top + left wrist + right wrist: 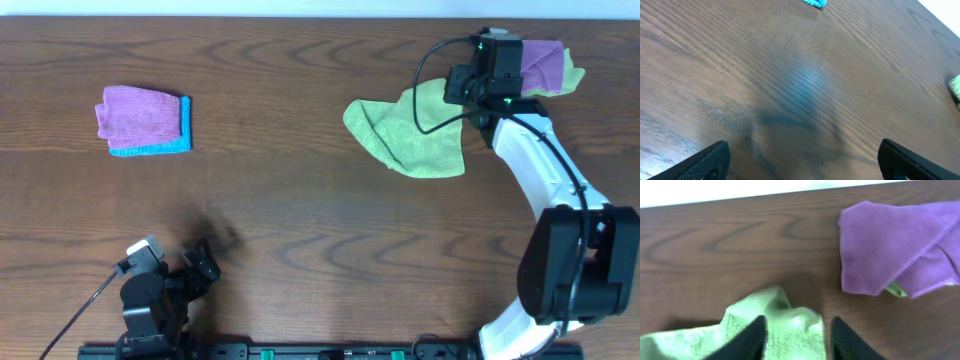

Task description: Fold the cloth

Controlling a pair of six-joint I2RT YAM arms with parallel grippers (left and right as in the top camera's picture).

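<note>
Grasping stage: right gripper (797, 327) opening well above far edge of green cloth (412, 135), mid-table right; not pinched yet. Left gripper (802, 147) spread, idle. Next: lower right gripper to green cloth and pinch it.

The right arm (530, 150) hides parts of the green cloth (410, 135) and purple cloth (545, 65).

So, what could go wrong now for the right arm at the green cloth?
The right gripper is still above the green cloth; once pinched, the fabric might slip out, or fold unevenly. The purple cloth lies close by; a wide swing could perhaps drag it along.
</note>
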